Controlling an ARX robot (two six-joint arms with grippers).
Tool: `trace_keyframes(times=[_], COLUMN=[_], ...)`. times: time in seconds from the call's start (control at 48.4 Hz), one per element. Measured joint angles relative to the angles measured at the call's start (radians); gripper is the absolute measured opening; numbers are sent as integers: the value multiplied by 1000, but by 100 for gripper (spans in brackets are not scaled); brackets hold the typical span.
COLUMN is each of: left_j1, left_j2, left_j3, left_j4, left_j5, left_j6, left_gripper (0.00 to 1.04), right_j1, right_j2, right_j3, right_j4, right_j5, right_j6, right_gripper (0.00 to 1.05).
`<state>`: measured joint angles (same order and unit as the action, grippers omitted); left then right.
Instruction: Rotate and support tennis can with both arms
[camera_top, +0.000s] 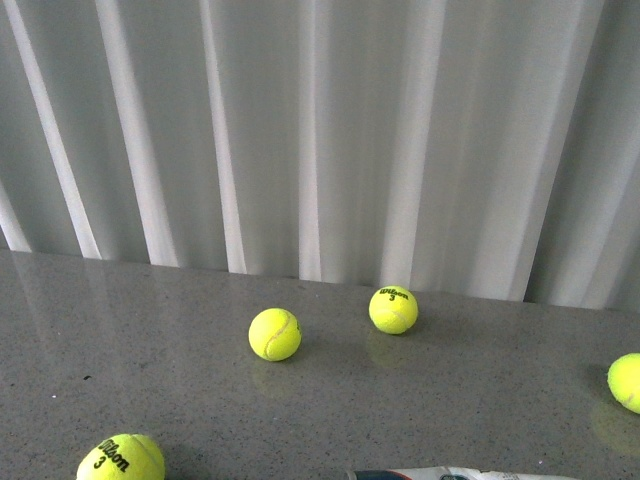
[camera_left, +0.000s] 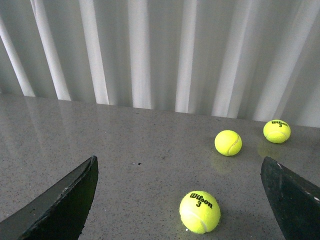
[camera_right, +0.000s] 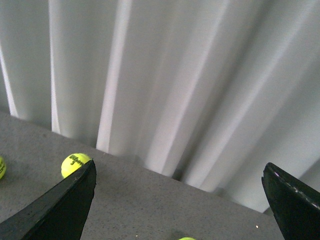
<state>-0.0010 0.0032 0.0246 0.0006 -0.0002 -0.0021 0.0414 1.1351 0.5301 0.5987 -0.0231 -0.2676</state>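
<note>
Only a thin sliver of the tennis can (camera_top: 460, 473) shows, lying on its side at the bottom edge of the front view, with a white and navy label. Neither arm appears in the front view. In the left wrist view my left gripper (camera_left: 179, 161) is open, its black fingers (camera_left: 65, 200) spread wide above the grey table, holding nothing. A yellow ball (camera_left: 199, 211) lies on the table between them. In its own wrist view my right gripper (camera_right: 180, 166) is also open and empty, facing the curtain. The can is out of both wrist views.
Yellow tennis balls are scattered on the grey table (camera_top: 450, 400): one mid-table (camera_top: 274, 334), one near the curtain (camera_top: 393, 309), one at the right edge (camera_top: 628, 381), one front left (camera_top: 120, 459). A white pleated curtain (camera_top: 320, 130) closes the back.
</note>
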Motion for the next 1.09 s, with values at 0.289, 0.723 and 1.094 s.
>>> trace_keyframes(times=[0.289,0.723,1.094], left_j1=[0,0,0], left_j2=[0,0,0], left_j3=[0,0,0], left_j4=[0,0,0], left_j5=[0,0,0], left_j6=[0,0,0], left_gripper=[98,98,98], right_j1=[-42,-42,-42], right_j2=[-296,-482,-637], right_j3=[-237,-404,-470], right_j4=[-60,-80,-167], right_j5=[23,23,23], right_j6=[224,254,255], right_gripper=[64,3,3])
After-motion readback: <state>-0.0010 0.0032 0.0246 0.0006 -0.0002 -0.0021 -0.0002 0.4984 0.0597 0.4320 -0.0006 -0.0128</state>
